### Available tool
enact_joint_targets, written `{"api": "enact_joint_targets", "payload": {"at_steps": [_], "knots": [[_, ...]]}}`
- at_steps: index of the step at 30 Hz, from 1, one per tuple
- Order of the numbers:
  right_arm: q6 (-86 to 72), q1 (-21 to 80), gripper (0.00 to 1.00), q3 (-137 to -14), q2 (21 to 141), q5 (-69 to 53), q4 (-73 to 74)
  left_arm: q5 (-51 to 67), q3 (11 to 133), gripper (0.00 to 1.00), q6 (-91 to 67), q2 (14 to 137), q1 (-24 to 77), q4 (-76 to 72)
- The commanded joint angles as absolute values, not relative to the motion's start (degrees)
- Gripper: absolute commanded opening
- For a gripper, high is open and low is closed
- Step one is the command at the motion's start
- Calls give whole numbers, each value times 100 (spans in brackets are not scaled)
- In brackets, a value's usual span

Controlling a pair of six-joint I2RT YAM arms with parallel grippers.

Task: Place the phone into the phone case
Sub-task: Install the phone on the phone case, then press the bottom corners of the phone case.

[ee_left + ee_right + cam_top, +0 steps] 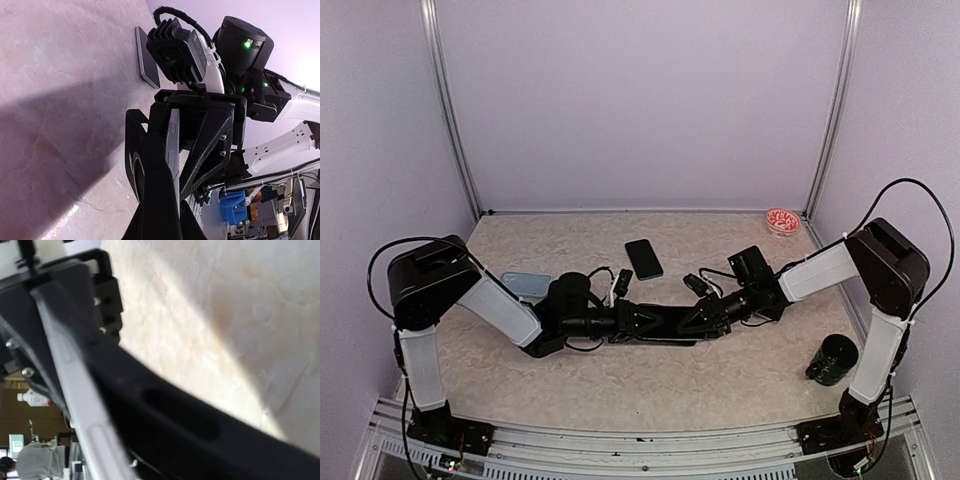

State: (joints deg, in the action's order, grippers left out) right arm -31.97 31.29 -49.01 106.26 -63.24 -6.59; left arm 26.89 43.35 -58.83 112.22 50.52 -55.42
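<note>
The left gripper [632, 322] is clenched on one end of the black phone case [665, 328]. Its wrist view shows the dark fingers [157, 220] closed over the case's edge. The right gripper [708, 318] faces it from the other side and is opening around the case's opposite end, with a grey finger [75, 390] lying along the case's black wall beside an oblong cutout. The case spans the gap between the two grippers, low over the middle of the tabletop [740, 380]. The phone [643, 258] lies flat and dark just behind them, apart from the case. Farther out, a pale blue flat object [525, 284] sits by the left arm, a red-and-white dish [783, 221] in the far right corner, and a black cylinder [835, 360] by the right arm's base.
</note>
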Motion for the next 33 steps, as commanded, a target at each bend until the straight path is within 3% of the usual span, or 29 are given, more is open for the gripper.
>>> {"api": "enact_joint_targets", "payload": {"at_steps": [1, 3, 10, 27, 33], "knots": [[-3326, 2988, 53, -4894, 10577, -5795, -370, 2907, 4368, 5, -5900, 10937, 5018, -6360], [-3348, 2982, 61, -4893, 10525, -5786, -393, 2894, 4353, 3, -5877, 10927, 5016, -6327], [-3307, 2964, 65, -4942, 10438, -5821, -251, 2852, 4321, 3, -5858, 10902, 5006, -6307], [-2602, 2452, 65, -4911, 9195, -5294, 1058, 2818, 4267, 4, -5453, 10551, 4906, -5828], [-2613, 2352, 65, -4829, 8980, -5209, 927, 2908, 4220, 13, -5298, 10386, 4904, -5831]]}}
